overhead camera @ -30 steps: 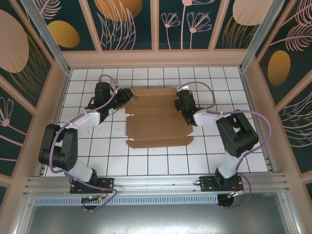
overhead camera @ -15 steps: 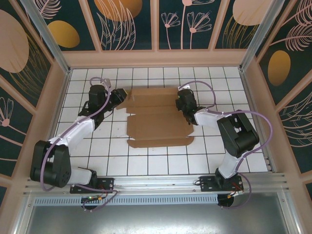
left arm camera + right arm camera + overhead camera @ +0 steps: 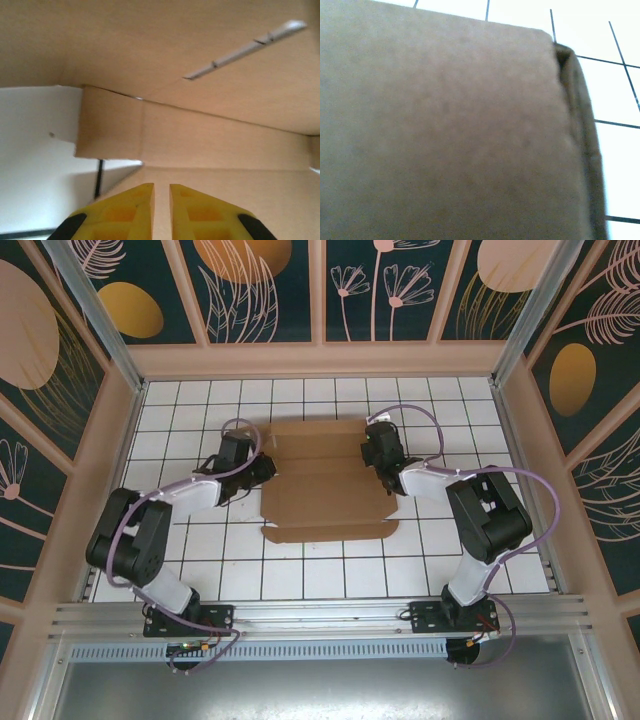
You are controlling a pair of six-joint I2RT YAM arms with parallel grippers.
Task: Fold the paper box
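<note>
One paper box (image 3: 325, 502), a partly folded brown sheet with creases and tabs, lies mid-table on the white tiled table (image 3: 200, 560), its length running roughly near to far, flaps toward the far side. It lies where it did half a second ago. The left gripper (image 3: 264, 466) has dropped from the sheet's far left corner to its left edge, its yellow fingers (image 3: 192, 205) nearly together around nothing. The right gripper (image 3: 377, 454) stays over the right edge; I cannot tell its opening
</note>
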